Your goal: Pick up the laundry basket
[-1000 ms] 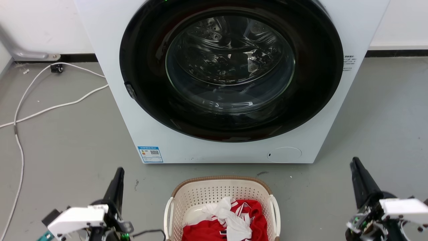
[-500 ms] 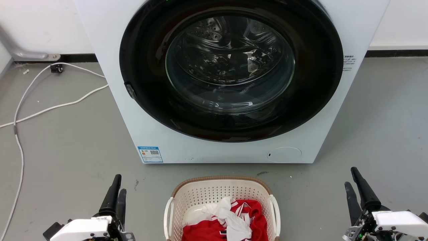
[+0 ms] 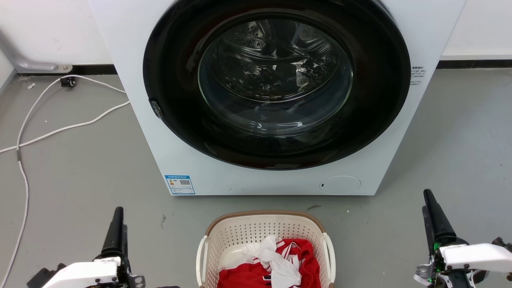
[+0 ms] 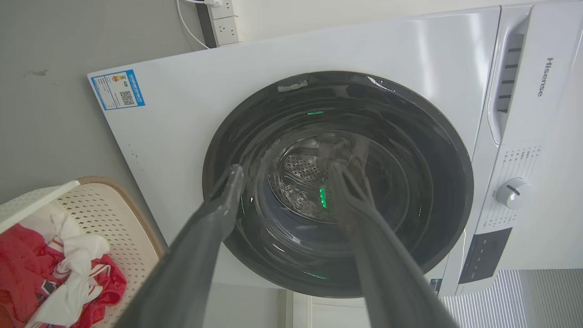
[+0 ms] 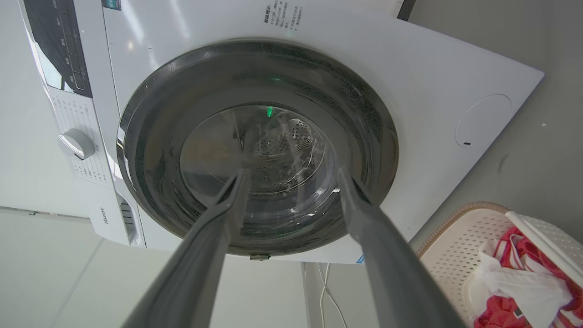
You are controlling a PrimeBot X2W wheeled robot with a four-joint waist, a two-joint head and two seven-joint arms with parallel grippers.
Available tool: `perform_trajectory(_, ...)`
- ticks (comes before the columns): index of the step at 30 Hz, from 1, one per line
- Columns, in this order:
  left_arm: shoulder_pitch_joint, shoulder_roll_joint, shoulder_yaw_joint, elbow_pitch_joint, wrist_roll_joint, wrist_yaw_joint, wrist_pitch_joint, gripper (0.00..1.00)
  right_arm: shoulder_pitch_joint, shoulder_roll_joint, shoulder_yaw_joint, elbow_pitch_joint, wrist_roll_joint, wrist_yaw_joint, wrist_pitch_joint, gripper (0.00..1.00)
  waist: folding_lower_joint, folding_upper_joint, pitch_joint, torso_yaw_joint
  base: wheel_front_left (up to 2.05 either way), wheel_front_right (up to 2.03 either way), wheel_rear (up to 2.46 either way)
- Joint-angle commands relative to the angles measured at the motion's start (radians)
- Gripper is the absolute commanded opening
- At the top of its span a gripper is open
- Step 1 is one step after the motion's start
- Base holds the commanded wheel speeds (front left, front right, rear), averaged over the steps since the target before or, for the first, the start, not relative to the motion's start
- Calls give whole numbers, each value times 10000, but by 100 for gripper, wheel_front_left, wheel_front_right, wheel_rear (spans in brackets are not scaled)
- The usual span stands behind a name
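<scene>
Basket [image 3: 260, 229] holds red/white clothes [image 3: 276, 262]; L gripper [image 3: 120, 214] & R gripper [image 3: 427, 198] flank it, well apart, both released, fingers spread.

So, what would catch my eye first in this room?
The big white washing machine, with its round dark glass door, stands at the upper middle of the head view. Just before it on the grey floor sits the cream laundry basket, holding red and white clothes. The left gripper and right gripper flank the basket, both open and touching nothing.
</scene>
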Motion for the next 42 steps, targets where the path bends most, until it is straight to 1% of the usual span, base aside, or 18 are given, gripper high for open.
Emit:
perform_trajectory(1, -133, 41, 244, -215, 328, 94, -135, 100, -233, -27, 14, -431, -771, 3, -143, 100, 0, 0, 1, 13, 0, 0, 0)
perform_trajectory(6, -181, 46, 453, -673, 1362, 345, -329, 100, -238, -29, 124, -966, -2417, 3, -338, 100, 0, 0, 15, 38, 0, 0, 0)
perform_trajectory(7, -181, 46, 453, -673, 1362, 345, -329, 100, -238, -29, 124, -966, -2417, 3, -338, 100, 0, 0, 15, 38, 0, 0, 0)
perform_trajectory(10, -144, 47, 292, -1226, 2236, 485, -439, 100, -252, -30, 192, -1310, -3253, 3, -447, 100, 0, 0, 34, 47, 0, 0, 0)
perform_trajectory(13, -53, 49, -55, -1769, 3285, 751, -544, 100, -254, -31, 271, -1605, -4114, 4, -558, 100, 0, 0, 56, 49, 0, 0, 0)
perform_trajectory(14, 3, 51, -415, -2144, 4221, 883, -617, 100, -252, -32, 353, -1760, -4683, 4, -627, 100, 0, 0, 69, 45, 0, 0, 0)
perform_trajectory(16, 29, 52, -782, -2455, 4952, 1128, -683, 100, -262, -32, 484, -1938, -5333, 4, -698, 100, 0, 0, 82, 41, 0, 0, 0)
perform_trajectory(18, 59, 54, -1090, -2684, 5565, 1400, -755, 100, -246, -33, 617, -2095, -5842, 3, -765, 100, 0, 0, 91, 31, 0, 0, 0)
perform_trajectory(19, 59, 54, -1090, -2684, 5565, 1400, -755, 100, -246, -33, 617, -2095, -5842, 3, -765, 100, 0, 0, 91, 31, 0, 0, 0)
perform_trajectory(20, 64, 55, -1230, -2787, 5792, 1532, -788, 100, -236, -34, 679, -2168, -6099, 3, -797, 100, 0, 0, 94, 26, 0, 0, 0)
perform_trajectory(22, 74, 56, -1471, -2954, 6184, 1662, -855, 100, -214, -34, 810, -2302, -6680, 3, -863, 100, 0, 0, 97, 18, 0, 0, 0)
perform_trajectory(24, 89, 57, -1700, -3095, 6572, 1586, -917, 100, -184, -35, 907, -2422, -7177, 3, -929, 100, 0, 0, 96, 10, 0, 0, 0)
perform_trajectory(27, 193, 59, -2017, -3166, 6992, 1263, -1011, 100, -109, -36, 961, -2535, -7709, 4, -1029, 100, 0, 0, 93, 2, 0, 0, 0)
perform_trajectory(29, 263, 60, -2182, -3155, 7173, 931, -1068, 100, -60, -36, 1024, -2575, -8071, 4, -1085, 100, 0, 0, 87, 0, 0, 0, 0)
perform_trajectory(32, 300, 63, -2228, -3208, 7707, 711, -1159, 100, 27, -37, 1115, -2595, -8528, 3, -1175, 100, 0, 0, 87, 1, 0, 0, 0)
perform_trajectory(37, 290, 76, -2439, -3362, 8865, 654, -1302, 100, 91, -38, 1191, -2550, -9222, 3, -1317, 100, 0, 0, 96, 2, 0, 0, 0)
perform_trajectory(42, 298, 195, -2798, -3546, 9787, 1013, -1441, 100, 145, -39, 1221, -2399, -9849, 3, -1456, 100, 0, 0, 118, 8, 0, 0, 0)
